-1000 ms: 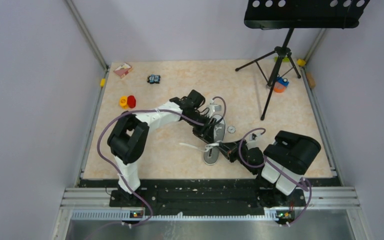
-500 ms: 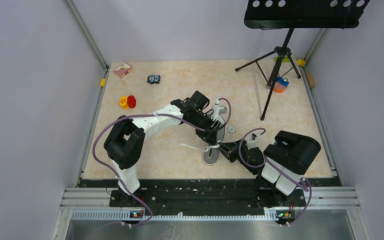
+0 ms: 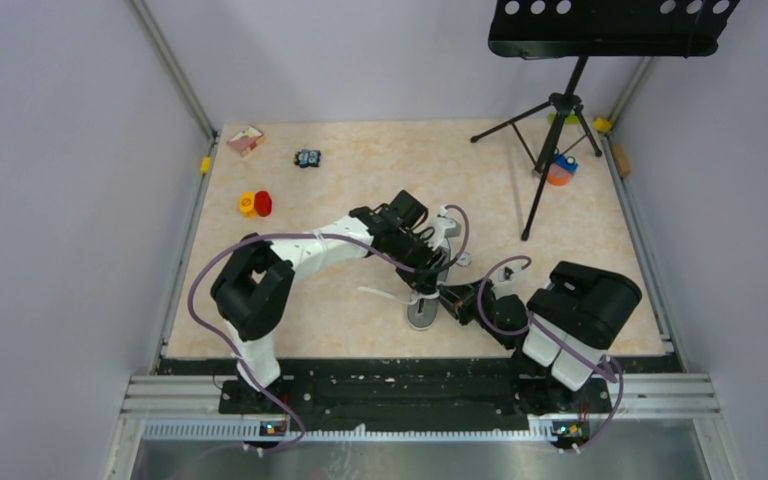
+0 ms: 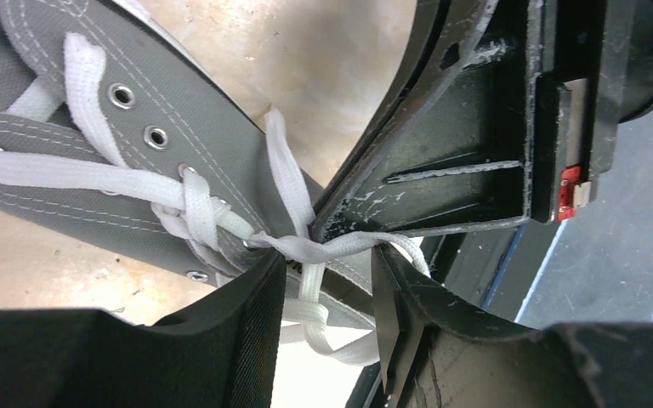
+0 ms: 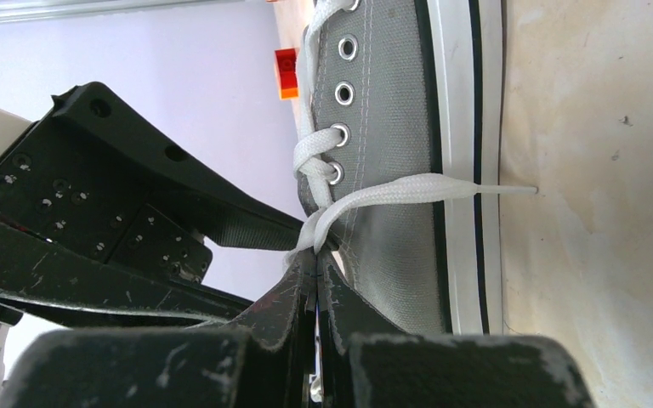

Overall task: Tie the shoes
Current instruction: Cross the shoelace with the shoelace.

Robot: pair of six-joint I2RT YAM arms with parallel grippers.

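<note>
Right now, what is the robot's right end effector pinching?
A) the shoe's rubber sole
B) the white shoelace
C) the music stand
B: in the right wrist view, the right end effector is shut on the white shoelace, which runs out from its tips across the grey shoe.

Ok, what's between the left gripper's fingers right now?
Strands of white lace from the sneaker cross the open gap of the left gripper; the left wrist view shows it.
</note>
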